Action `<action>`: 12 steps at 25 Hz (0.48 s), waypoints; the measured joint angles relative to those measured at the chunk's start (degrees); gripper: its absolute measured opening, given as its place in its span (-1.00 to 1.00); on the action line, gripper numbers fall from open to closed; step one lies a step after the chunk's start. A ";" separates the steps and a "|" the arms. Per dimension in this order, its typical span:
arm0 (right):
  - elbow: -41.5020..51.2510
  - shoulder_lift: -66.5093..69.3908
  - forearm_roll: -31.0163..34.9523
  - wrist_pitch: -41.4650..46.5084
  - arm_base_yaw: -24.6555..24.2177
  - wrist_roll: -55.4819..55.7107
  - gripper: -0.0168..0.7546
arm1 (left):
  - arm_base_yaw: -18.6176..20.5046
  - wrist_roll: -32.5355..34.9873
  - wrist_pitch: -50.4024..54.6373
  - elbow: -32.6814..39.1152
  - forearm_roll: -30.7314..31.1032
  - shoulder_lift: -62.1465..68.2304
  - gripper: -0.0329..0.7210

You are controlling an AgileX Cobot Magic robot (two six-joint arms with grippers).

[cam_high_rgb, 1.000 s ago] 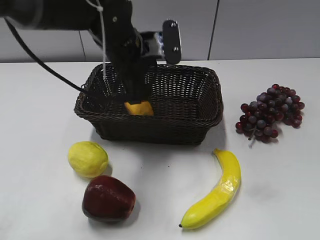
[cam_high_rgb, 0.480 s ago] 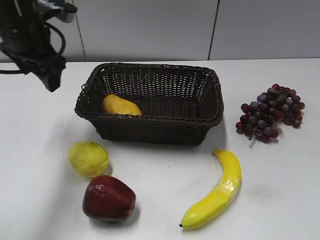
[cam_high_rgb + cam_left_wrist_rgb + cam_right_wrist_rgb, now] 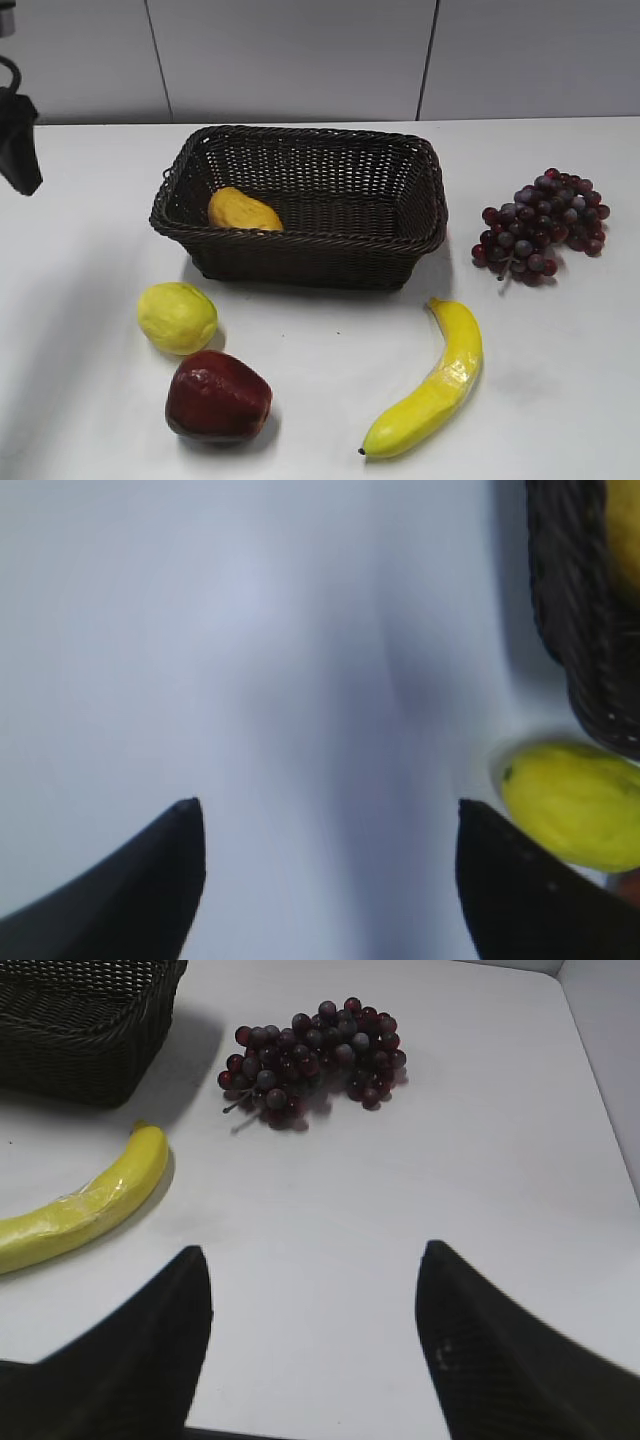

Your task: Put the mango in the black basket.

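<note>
Nearest the front edge of the table (image 3: pixel 330 380) sit a dark red apple (image 3: pixel 217 396) and a banana (image 3: pixel 432 385), with the lemon (image 3: pixel 177 317) just behind the apple. None of them touches the black basket (image 3: pixel 300 255), which stands toward the middle of the table. The mango (image 3: pixel 242 211) lies inside it, in its left end, resting on the floor against the near wall, free of any gripper. By my reckoning the placing is done, and the step in hand is simply getting clear.

The left gripper (image 3: pixel 325 815) hangs over bare table toward the left edge, jaws spread wide and holding nothing; to do this well it should lift away without sweeping the lemon just beside it. The right gripper (image 3: pixel 315 1260) hovers near the front right corner, also wide apart and empty. Grapes (image 3: pixel 543 225) lie toward the right edge.
</note>
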 joint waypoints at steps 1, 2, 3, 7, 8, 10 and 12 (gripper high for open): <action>0.00 0.00 0.00 0.00 0.00 0.00 0.33 | 0.15 0.00 0.13 1.74 0.41 -1.09 0.66; 0.00 0.00 0.00 0.00 0.00 0.00 0.33 | 0.17 0.00 0.13 3.60 0.72 -2.52 0.66; 0.00 0.00 -0.05 0.00 0.00 0.00 0.33 | 0.17 0.00 0.13 5.26 0.99 -4.04 0.66; 0.00 0.00 -0.05 0.00 0.00 0.00 0.33 | 0.17 0.00 0.20 12.73 1.16 -10.46 0.66; 0.00 0.00 -0.05 0.00 0.00 0.00 0.33 | 0.17 0.00 0.20 14.45 1.22 -11.92 0.66; 0.00 0.00 -0.05 0.05 0.00 0.00 0.33 | 0.17 0.00 0.20 17.31 1.28 -15.65 0.66; 0.00 0.00 -0.05 0.05 0.00 0.00 0.33 | 0.17 0.00 0.20 20.08 1.33 -19.48 0.66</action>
